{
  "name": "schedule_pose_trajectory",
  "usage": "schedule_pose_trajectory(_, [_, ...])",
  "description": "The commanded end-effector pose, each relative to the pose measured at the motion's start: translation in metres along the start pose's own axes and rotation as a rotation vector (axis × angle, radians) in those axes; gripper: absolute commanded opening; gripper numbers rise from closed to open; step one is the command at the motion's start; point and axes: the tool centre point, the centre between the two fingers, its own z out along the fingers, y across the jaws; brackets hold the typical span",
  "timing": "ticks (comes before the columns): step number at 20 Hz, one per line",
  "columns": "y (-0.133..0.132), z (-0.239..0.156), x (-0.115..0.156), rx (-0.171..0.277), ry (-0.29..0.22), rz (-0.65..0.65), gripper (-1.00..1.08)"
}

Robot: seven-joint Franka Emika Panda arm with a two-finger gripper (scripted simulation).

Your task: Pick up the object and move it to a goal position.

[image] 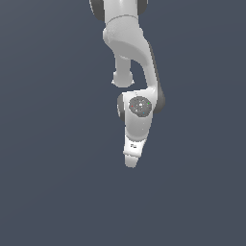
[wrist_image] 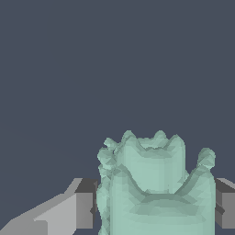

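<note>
In the wrist view the pale mint-green knobbly object (wrist_image: 153,186) fills the space between my two grey fingers (wrist_image: 85,204), which press on both its sides. My gripper (wrist_image: 153,209) is shut on it. In the exterior view the white arm hangs down in the middle of the picture and the gripper (image: 130,162) points downward. The object is hidden there behind the hand. I cannot tell from these views how high it is above the floor.
A plain dark blue-grey ground (image: 48,192) fills both views. No other object, container or marker shows.
</note>
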Motion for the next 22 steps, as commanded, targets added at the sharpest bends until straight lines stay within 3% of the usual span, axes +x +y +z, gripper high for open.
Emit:
schedule_pose_trajectory(1, [-0.004,-0.013,-0.002,-0.001,0.0,0.0,-1.0])
schedule_pose_trajectory(22, [-0.069,-0.201,-0.032,-0.001,0.0,-0.002,-1.0])
